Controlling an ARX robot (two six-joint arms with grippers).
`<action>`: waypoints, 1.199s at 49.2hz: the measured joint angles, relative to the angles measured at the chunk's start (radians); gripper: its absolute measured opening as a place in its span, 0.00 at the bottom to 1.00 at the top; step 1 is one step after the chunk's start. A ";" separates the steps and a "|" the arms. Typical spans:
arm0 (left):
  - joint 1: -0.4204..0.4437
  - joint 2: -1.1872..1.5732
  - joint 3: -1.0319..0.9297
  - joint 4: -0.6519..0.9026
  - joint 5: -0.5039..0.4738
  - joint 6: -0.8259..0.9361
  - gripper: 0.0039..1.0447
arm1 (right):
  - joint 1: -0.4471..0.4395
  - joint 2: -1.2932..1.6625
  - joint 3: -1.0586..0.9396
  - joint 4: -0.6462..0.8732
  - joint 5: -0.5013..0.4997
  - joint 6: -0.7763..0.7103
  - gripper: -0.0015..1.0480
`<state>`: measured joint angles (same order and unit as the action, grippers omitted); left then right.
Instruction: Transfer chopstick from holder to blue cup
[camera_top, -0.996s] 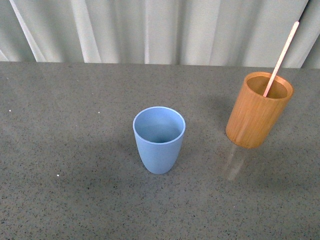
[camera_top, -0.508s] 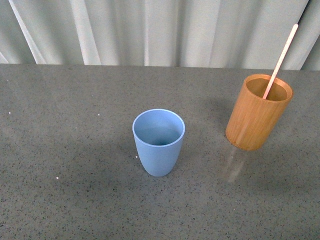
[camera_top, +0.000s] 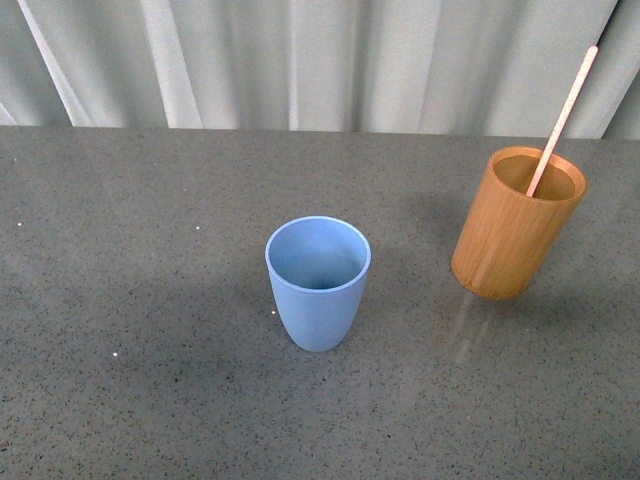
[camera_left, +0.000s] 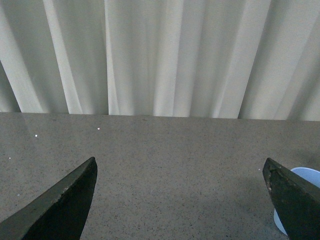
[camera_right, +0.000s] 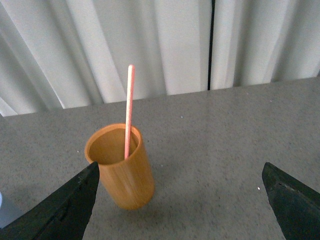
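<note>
pale pinkish-tan thin chopstick (camera_top: 562, 115) sits in the orange-brown wooden cylinder holder (camera_top: 512, 240). it leans on the rim and its upper part sticks well out. the light blue plastic tumbler, the blue cup (camera_top: 318, 285), stands upright and looks empty near the middle of the grey speckled tabletop (camera_top: 130, 330). it is well apart from the holder, on its left. no arm shows in the front view.

left gripper (camera_left: 180, 167): we see dark fingers spread wide with nothing between them, and a bit of the blue cup shows past one finger. right gripper (camera_right: 181, 170): also spread wide and empty. it faces the holder and chopstick and touches neither.

we judge the task not started; reaching for the stick comes first, and the right arm looks better placed.

risks from here:
- the stick is thin and slanted, so fingers closing off-line could miss it or flick it out
- coming in low could knock the holder over
- lifting at an angle could drag the stick on the rim and tip the holder
- the blue cup looks light and narrow at the base, so a long stick dropped in off-centre could topple it
</note>
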<state>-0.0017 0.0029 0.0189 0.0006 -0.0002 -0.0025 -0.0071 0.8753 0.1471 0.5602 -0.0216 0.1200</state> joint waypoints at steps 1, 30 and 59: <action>0.000 0.000 0.000 0.000 0.000 0.000 0.94 | 0.003 0.050 0.009 0.042 -0.009 0.000 0.90; 0.000 0.000 0.000 0.000 0.000 0.000 0.94 | 0.024 0.787 0.336 0.418 0.069 -0.042 0.90; 0.000 0.000 0.000 0.000 0.000 0.000 0.94 | 0.093 0.997 0.644 0.303 0.066 -0.037 0.90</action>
<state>-0.0017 0.0029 0.0189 0.0006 -0.0002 -0.0021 0.0856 1.8725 0.7914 0.8635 0.0448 0.0826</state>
